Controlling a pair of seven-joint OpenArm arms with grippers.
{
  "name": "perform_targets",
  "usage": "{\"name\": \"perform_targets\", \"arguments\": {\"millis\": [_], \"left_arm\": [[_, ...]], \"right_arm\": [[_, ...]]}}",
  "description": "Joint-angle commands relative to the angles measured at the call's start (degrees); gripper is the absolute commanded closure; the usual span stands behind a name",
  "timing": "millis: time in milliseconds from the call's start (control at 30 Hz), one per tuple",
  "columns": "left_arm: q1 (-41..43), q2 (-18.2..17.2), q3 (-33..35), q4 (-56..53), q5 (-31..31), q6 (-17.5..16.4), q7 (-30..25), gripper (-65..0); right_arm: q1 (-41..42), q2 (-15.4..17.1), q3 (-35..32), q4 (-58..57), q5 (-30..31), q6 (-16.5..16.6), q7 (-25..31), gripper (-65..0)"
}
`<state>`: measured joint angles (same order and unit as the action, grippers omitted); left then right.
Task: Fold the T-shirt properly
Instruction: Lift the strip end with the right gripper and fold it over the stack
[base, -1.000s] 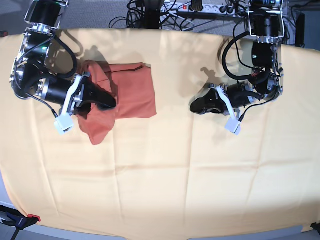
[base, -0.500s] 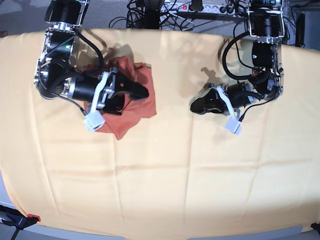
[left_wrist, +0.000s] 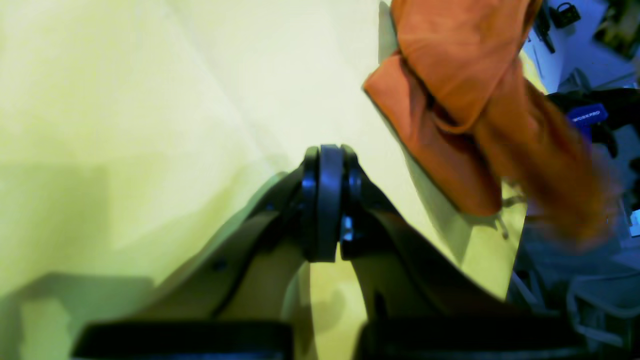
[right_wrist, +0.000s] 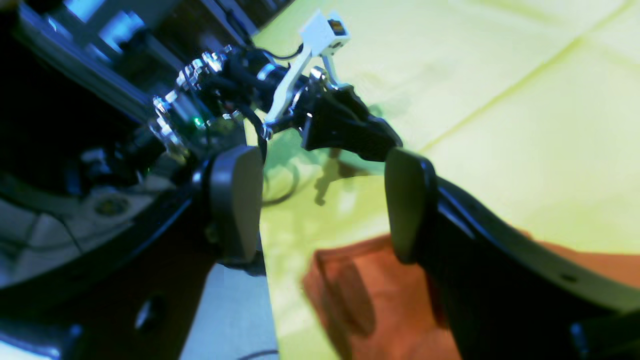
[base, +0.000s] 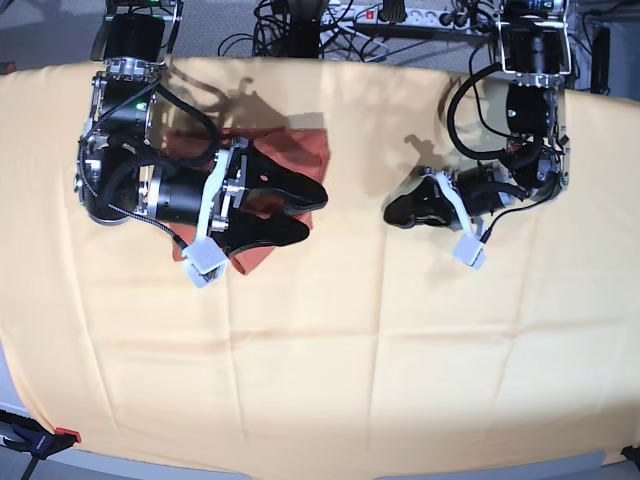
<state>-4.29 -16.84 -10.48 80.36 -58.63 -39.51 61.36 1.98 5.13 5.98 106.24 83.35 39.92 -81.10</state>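
Since a second ago the right hand (base: 310, 210) has swung across the T-shirt (base: 300, 150) and let go, its jaws now apart above it. The left hand (base: 392, 213) rests together at three o'clock. The T-shirt lies bunched at ten o'clock on the bench (base: 400, 340); folding looks partly done, with tidying left

Yellow cloth (base: 400, 350); T-shirt (base: 300, 150) on it

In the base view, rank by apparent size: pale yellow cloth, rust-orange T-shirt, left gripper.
1. Pale yellow cloth, by far the largest.
2. Rust-orange T-shirt, partly hidden by the right arm.
3. Black left gripper, shut, smallest.
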Motion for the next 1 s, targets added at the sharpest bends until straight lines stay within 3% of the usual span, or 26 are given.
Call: {"name": "perform_targets", "arguments": {"millis": [0,167,333,433,567,833,900,967], "left_arm": [[-0.98,-0.83,-0.15,0.92,-1.62,-0.49,-0.98,0.0],[-0.94,-2.78,-0.15,0.92,-1.62,-0.49,-0.98,0.0],[-0.94,-3.45,-0.15,0.92,-1.66,-0.49,-1.01,0.0],[-0.96,-3.45,-0.15,0.92,-1.66,-0.49,-1.01,0.0],[-0.94,-3.45,-0.15,0.92,-1.7,-0.49,-1.01,0.0],[-0.52,-3.43,-0.15,0.92,-2.1,-0.49,-1.01,0.0],[-0.44,-3.41,-0.15,0.92,-2.08,-0.49,-1.01,0.0],[-0.33,-3.43,-0.15,0.92,-2.1,-0.49,-1.03,0.0]], "right_arm": [[0.87,1.05,0.13,2.05,1.65,0.08,1.1,-40.5],[0.85,5.18,0.17,3.34,1.65,0.08,1.1,-40.5],[0.7,8.26,0.17,3.32,-14.53,0.08,1.1,-40.5],[0.7,8.22,0.07,3.32,-24.59,0.08,7.19,-40.5],[0.7,8.24,0.07,3.32,-31.76,0.08,11.34,-40.5],[0.55,8.2,0.04,2.84,-34.38,0.08,13.14,-40.2],[0.55,8.2,0.04,1.62,-34.86,0.08,14.64,-34.6],[0.52,8.02,0.04,0.04,-37.27,0.08,17.03,-24.8]]}}
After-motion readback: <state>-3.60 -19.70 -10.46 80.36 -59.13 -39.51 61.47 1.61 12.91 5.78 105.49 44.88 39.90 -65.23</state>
